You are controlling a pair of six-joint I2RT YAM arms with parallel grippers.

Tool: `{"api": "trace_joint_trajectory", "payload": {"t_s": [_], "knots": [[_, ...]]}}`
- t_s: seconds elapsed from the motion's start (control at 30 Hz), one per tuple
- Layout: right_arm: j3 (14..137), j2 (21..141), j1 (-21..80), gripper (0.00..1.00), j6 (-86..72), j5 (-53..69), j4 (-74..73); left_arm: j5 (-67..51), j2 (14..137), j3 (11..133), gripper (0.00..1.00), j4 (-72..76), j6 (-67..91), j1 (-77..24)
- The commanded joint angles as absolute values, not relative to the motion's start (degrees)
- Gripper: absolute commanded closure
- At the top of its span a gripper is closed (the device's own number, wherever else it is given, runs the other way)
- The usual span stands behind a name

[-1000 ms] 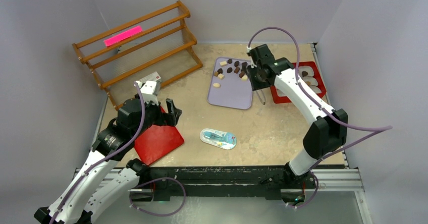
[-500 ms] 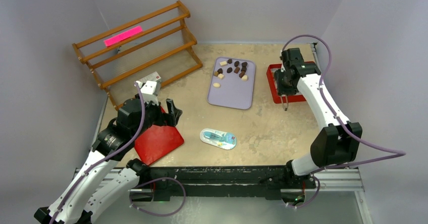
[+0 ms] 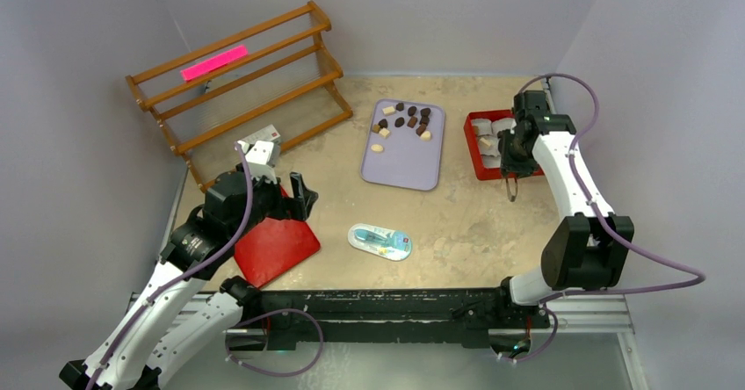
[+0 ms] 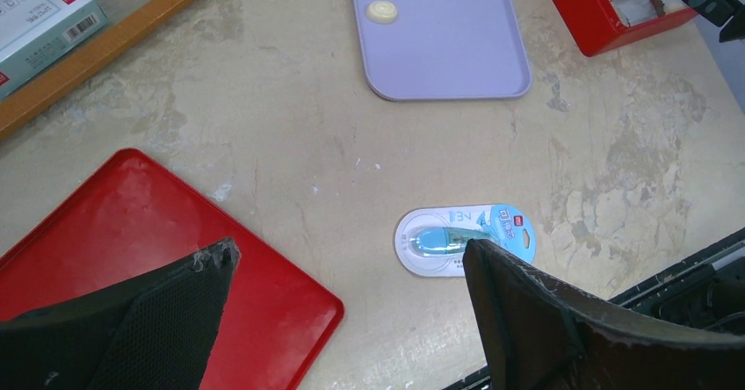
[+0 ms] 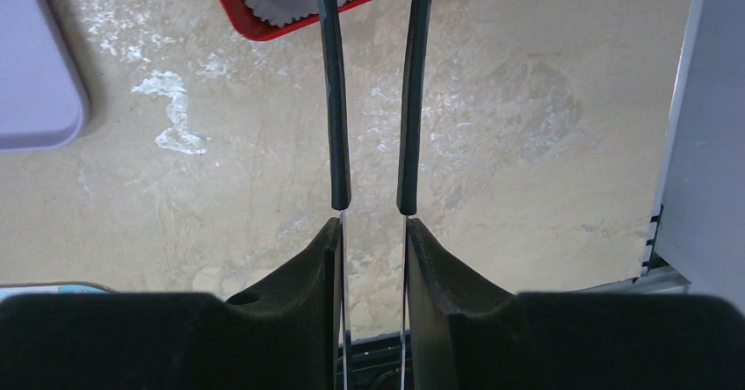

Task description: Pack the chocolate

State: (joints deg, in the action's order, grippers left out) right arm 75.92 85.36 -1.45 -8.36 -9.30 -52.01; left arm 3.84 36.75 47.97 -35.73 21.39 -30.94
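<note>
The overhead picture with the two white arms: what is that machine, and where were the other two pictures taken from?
Those are two robot arms bolted at the table's near edge. A fixed camera above and behind them took the overhead picture; the other two come from a camera on each wrist, looking past that arm's own claw. On the table lie a purple tray with dark and pale chocolate pieces, a red box holding white paper cups, a flat red tray, a blue-and-white packet and a wooden rack. The left claw is wide open and empty, near the flat red tray. The right claw pinches long black tweezers by the red box; whether they carry a piece, I cannot tell.
</note>
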Motion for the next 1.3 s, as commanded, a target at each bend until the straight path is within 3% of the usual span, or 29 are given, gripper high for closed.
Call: {"api": "trace_joint_trajectory", "payload": {"t_s": [0.0,0.5,1.27], "knots": [[75.89,84.16,-4.01,0.72,-7.35,-7.52,-52.12,3.1,36.76,48.41,0.0,-34.38,20.74,-31.29],[75.96,89.13,-8.71,0.69,-5.54,-6.74,-51.03,3.47,36.55,48.39,0.0,-34.46,20.74,-31.24],[75.41,91.33,-10.11,0.58,-5.11,-5.86,-48.63,3.72,36.66,48.34,0.0,-34.46,20.74,-31.24]]}}
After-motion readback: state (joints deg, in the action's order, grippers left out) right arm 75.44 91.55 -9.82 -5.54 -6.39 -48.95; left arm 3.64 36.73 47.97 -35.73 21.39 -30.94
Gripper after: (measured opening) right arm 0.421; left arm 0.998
